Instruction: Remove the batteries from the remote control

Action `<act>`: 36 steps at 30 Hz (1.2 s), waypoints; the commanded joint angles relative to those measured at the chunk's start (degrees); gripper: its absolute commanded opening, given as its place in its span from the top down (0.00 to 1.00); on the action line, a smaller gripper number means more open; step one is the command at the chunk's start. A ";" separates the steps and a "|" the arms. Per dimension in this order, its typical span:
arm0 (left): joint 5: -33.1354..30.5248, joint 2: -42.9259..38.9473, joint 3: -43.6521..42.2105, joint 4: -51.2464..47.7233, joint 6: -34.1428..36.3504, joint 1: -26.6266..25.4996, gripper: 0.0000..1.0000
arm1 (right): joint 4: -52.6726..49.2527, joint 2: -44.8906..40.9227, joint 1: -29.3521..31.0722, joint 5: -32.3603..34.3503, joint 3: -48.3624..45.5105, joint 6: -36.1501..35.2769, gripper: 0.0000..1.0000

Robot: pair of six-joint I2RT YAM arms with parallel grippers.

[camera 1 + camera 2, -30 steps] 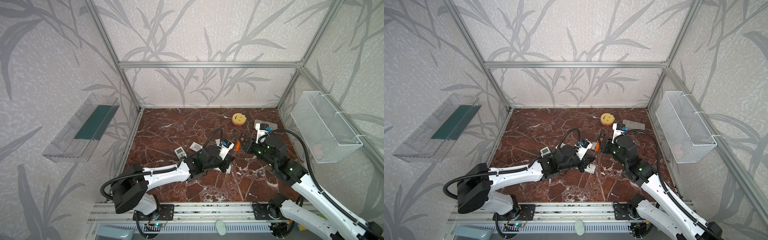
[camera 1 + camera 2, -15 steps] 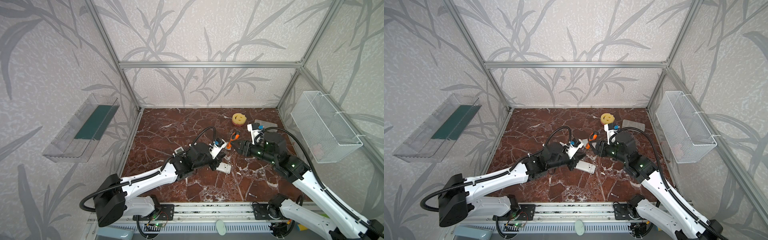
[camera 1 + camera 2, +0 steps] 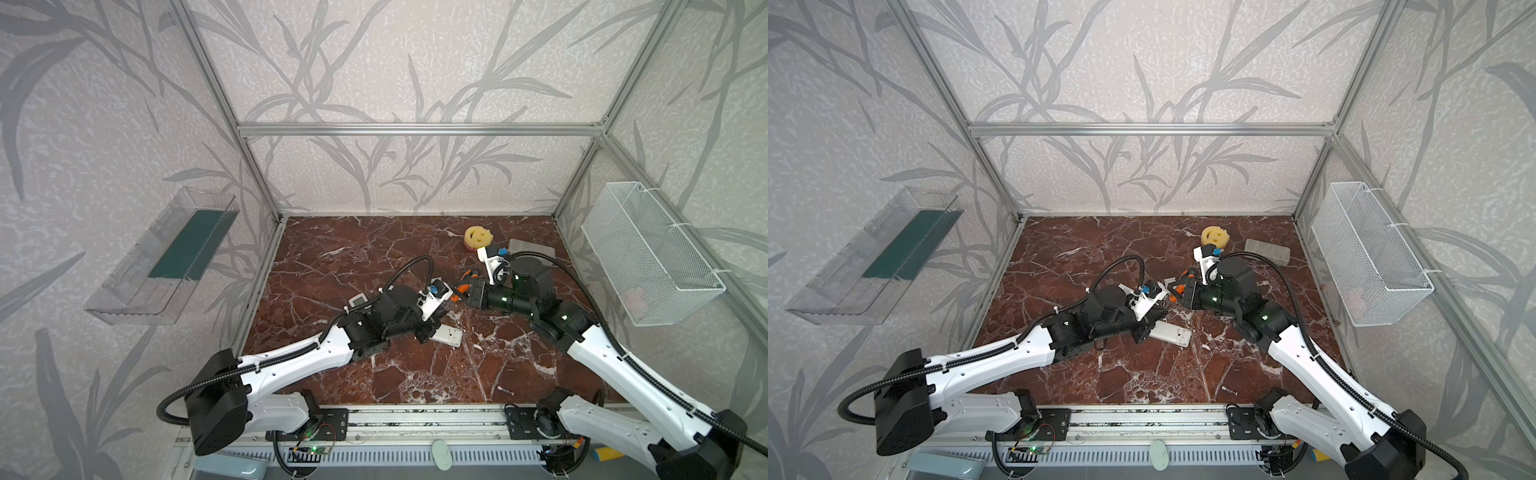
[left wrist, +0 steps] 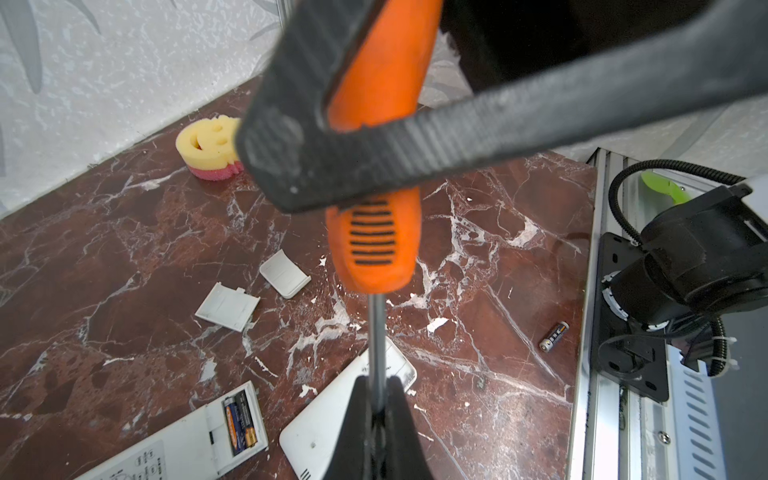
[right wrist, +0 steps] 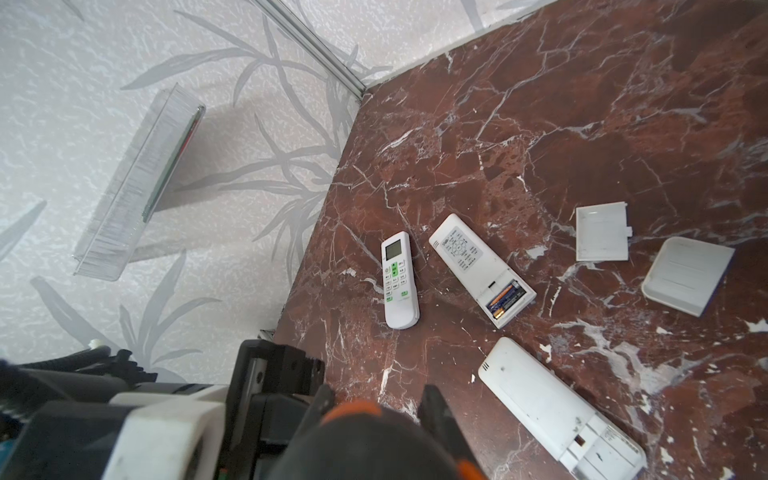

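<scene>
Left wrist view: the left gripper (image 4: 377,383) is seen clamped shut on the bare metal shaft of an orange-handled screwdriver (image 4: 374,245), which is held above a red-brown marble tabletop (image 4: 124,257). The tool's handle is pinched between the black fingers (image 4: 519,129) of the right gripper (image 5: 377,405), so it is gripped by both arms at once. Two batteries (image 5: 505,298), dark with orange ends, are seated side by side in the uncovered compartment of a white remote control (image 5: 469,257), which is laid buttons downward on the marble. A loose battery (image 4: 554,336), dark and silvery, is found alone near the front rail, well apart from the remotes. Two small white covers (image 4: 227,306) are scattered just beyond the opened end of that remote. A second remote (image 5: 398,280) with green buttons is laid beside it, not touching, and a third remote (image 5: 557,411), plain white side up, is placed nearby. A yellow smiley sponge (image 4: 208,145) is set near the back wall. In both top views the two grippers are shown meeting over the middle of the table.
</scene>
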 commanded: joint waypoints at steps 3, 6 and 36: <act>-3.21 -3.70 -1.54 0.29 0.82 0.47 0.70 | 4.14 -0.39 0.23 1.13 -0.05 -3.04 1.00; -5.73 -5.76 -2.97 -0.85 -6.26 3.13 0.44 | 3.40 0.65 0.98 7.03 0.79 -8.32 1.00; 13.72 25.79 -4.30 10.42 -45.72 26.76 0.54 | 18.98 36.33 11.26 30.06 13.66 -38.05 1.00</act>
